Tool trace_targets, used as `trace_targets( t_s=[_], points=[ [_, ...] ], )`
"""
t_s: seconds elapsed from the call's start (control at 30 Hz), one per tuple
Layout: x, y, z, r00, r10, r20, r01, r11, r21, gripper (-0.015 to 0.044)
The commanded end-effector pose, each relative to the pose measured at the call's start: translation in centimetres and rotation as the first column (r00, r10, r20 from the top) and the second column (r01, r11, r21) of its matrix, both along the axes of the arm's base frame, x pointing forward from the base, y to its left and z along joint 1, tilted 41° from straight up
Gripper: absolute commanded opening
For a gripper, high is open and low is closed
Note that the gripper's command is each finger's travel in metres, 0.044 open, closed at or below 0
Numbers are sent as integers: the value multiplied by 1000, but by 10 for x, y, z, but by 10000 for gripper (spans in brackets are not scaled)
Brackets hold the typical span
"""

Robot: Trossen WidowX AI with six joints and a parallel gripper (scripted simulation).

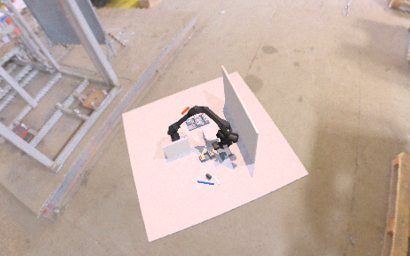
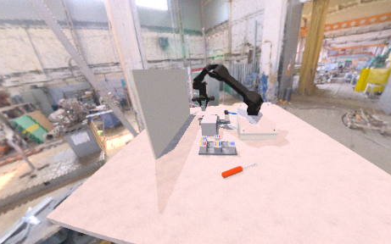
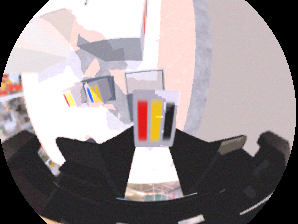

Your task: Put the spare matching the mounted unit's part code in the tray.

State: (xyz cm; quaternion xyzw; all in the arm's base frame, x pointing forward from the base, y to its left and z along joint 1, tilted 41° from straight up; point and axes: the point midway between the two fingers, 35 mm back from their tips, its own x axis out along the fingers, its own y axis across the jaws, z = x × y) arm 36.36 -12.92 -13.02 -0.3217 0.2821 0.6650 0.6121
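Note:
My gripper (image 1: 219, 145) (image 2: 203, 104) (image 3: 150, 127) is shut on a grey block, the spare (image 3: 149, 120), with red, yellow and black stripes on the face seen in the wrist view. It hangs above the table beside the tall panel. A shallow grey square tray (image 3: 145, 78) shows just beyond the spare, which partly covers it. A unit with blue and yellow stripes (image 3: 95, 93) and one with red and yellow stripes (image 3: 69, 99) are at the left of the wrist view. Which one is mounted, I cannot tell. Several striped spares stand in a dark rack (image 2: 218, 153).
A tall grey panel (image 1: 242, 120) (image 2: 164, 106) (image 3: 245, 80) stands close beside the gripper. A grey box (image 2: 209, 126) (image 3: 112, 49) stands behind the rack. A white box (image 2: 258, 135) is by the arm's base. A red-handled screwdriver (image 1: 185, 110) (image 2: 232, 171) and a blue stick (image 1: 205, 182) lie on the table.

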Motion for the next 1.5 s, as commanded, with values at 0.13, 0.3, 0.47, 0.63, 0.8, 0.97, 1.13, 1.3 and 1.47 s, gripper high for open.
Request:
trace_targets(
  t_s=[0.13, 0.3, 0.47, 0.63, 0.8, 0.97, 1.13, 1.3, 1.47],
  points=[
    [-1, 7, -8, 1000, -4, -4, 4, 1000, 5, 0],
    [-1, 11, -13, 1000, -4, -4, 4, 1000, 5, 0],
    [-1, 15, -17, 1000, -4, -4, 4, 1000, 5, 0],
    [-2, 19, -22, 1000, -4, -4, 4, 1000, 6, 0],
    [-2, 23, -26, 1000, -3, -4, 4, 1000, 6, 0],
    [-3, 27, -31, 1000, -3, -4, 3, 1000, 6, 0],
    [-3, 31, -35, 1000, -3, -4, 3, 1000, 7, 0],
    [-4, 35, -39, 1000, -3, -4, 3, 1000, 7, 0],
    [-5, 39, -44, 1000, -3, -4, 3, 1000, 8, 0]
  ],
)
